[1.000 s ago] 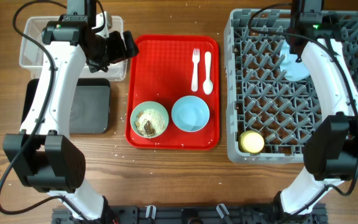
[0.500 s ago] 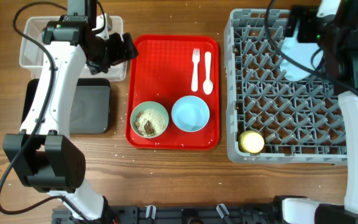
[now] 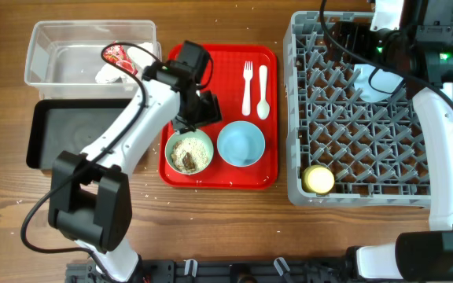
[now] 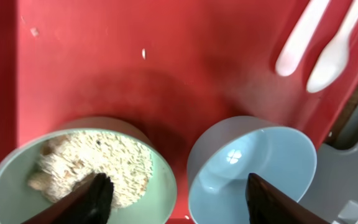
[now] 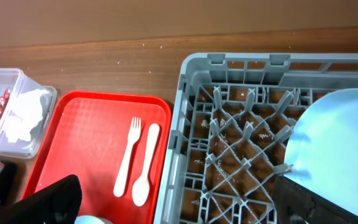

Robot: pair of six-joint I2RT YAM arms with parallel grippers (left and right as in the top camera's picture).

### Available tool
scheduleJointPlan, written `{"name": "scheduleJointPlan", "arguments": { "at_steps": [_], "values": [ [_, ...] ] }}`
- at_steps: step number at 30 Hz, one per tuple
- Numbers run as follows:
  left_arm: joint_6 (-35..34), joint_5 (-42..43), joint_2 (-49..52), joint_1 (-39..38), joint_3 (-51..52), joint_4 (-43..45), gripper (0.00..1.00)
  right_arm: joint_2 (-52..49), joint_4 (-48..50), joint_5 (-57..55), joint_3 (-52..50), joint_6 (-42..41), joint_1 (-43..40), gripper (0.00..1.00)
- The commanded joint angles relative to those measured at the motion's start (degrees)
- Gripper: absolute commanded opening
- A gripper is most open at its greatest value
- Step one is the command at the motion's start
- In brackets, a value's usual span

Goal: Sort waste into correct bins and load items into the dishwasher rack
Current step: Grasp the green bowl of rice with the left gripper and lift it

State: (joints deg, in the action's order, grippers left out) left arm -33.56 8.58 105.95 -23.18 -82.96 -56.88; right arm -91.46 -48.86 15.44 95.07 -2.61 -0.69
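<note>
My left gripper (image 3: 199, 115) is open and empty, low over the red tray. In the left wrist view its fingers (image 4: 179, 190) straddle the gap between the pale green-white bowl (image 3: 189, 152) (image 4: 160, 186), which holds the rice-like scraps (image 4: 98, 158), and the pale blue bowl (image 3: 241, 144) (image 4: 253, 168). The white fork (image 3: 248, 86) and spoon (image 3: 263, 90) lie on the tray. The napkin (image 3: 108, 73) and the wrapper (image 3: 116, 53) lie in the clear tub (image 3: 53, 55). My right gripper (image 3: 366, 43) (image 5: 191, 199) is open and empty, high over the rack (image 3: 360, 118). The rack holds the blue plate (image 3: 372, 82) (image 5: 340, 143) and the yellow cup (image 3: 318, 179).
The black tray (image 3: 77, 134) sits in front of the clear tub, left of the red tray (image 3: 211, 63). The rack's upright pegs fill the right side. Small crumbs dot the wooden table (image 3: 211, 220).
My left arm has swung from the clear tub to over the bowls on the red tray, and the napkin and wrapper now show in the tub. My right arm has lifted away from the plate.
</note>
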Motion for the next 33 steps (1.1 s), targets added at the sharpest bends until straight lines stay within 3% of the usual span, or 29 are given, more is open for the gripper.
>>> {"name": "scheduleJointPlan", "arguments": {
  "at_steps": [1,8,16,20,25,29,33],
  "values": [
    [-6.84,-5.95,-0.04,-1.31,3.69,2.05,0.64,-1.03,-1.42,1.16,0.07,-0.81,0.07,1.00],
    [-7.65,-6.34,0.52,-1.36,8.83,8.74,0.52,-1.03,-2.01,0.98,0.07,-0.79,0.07,1.00],
    [-7.63,-6.36,2.97,-1.36,9.94,11.47,0.29,-1.03,-2.67,0.96,0.07,-0.79,0.07,1.00],
    [-7.63,-6.36,3.10,-1.38,9.97,11.96,0.30,-1.03,-2.67,0.96,0.07,-0.79,0.07,1.00],
    [-7.63,-6.03,3.89,-1.38,10.01,11.61,0.04,-1.03,-2.73,0.96,0.07,-0.76,0.07,1.00],
    [-7.08,-4.15,3.54,-1.18,9.79,11.65,0.04,-1.03,-3.06,-1.46,0.07,-0.39,0.07,1.00],
    [-2.16,3.91,0.85,0.81,6.97,9.01,0.04,-1.03,-3.13,-1.62,0.07,-0.39,0.07,1.00]
  ]
}}
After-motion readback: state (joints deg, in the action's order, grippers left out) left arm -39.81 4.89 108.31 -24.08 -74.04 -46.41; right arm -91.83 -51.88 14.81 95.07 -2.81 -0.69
